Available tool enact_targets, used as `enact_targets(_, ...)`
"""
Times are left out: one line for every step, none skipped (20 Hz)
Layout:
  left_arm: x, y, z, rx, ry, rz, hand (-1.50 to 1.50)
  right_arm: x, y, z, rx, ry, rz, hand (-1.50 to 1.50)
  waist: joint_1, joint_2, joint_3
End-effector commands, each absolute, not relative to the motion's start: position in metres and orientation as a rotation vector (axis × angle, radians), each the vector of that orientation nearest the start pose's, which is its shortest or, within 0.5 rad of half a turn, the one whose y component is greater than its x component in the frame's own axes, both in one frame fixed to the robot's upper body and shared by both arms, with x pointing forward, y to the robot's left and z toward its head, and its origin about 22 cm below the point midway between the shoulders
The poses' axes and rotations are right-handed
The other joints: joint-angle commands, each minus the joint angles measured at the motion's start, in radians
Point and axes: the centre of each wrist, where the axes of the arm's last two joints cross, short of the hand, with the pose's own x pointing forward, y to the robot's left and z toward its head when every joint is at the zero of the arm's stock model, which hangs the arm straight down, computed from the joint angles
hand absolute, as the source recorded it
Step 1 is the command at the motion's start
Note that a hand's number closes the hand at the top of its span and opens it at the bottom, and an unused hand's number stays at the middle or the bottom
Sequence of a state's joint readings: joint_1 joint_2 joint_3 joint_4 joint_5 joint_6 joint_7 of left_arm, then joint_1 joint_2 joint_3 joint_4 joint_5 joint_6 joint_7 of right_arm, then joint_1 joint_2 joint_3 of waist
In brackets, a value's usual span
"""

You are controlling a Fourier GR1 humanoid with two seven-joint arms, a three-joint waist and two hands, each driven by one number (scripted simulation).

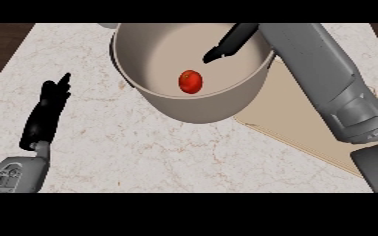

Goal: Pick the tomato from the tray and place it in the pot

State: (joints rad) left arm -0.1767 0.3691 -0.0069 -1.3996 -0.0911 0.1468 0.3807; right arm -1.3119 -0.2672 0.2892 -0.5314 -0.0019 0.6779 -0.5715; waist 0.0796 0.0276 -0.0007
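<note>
Now, tomato (pixel 190 81) lying inside the pot (pixel 177 107), right robot hand (pixel 230 42) above it with fingers straight, holding nothing, left robot hand (pixel 46 111) resting with relaxed fingers over the surface (pixel 148 150), tray (pixel 295 125) beside the pot.

Pale marble counter (pixel 148 155) w/ thin brownish veins; dark wood strip (pixel 11 42) at far-left edge (upper corner).

One tomato (pixel 190 81), one pot (pixel 193 107) at upper centre, one tray (pixel 284 115) at right and two robot hands, left (pixel 46 111) and right (pixel 230 43), on one marble tabletop (pixel 148 155).
</note>
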Motion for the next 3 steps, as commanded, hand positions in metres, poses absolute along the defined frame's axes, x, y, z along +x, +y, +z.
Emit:
enact_targets(0.280,0.310,0.031,0.469,-1.208,-0.173,0.00,0.476,-0.147,0.210,0.830,-1.807,1.113,-1.50,0.016,0.006,0.000)
enact_targets(0.290,0.298,0.035,0.489,-1.220,-0.175,0.00,0.477,-0.136,0.227,0.863,-1.807,1.104,-1.50,0.010,0.009,0.000)
enact_targets(0.292,0.304,0.042,0.455,-1.227,-0.184,0.00,0.479,-0.152,0.226,0.827,-1.812,1.066,-1.50,0.019,0.015,0.000)
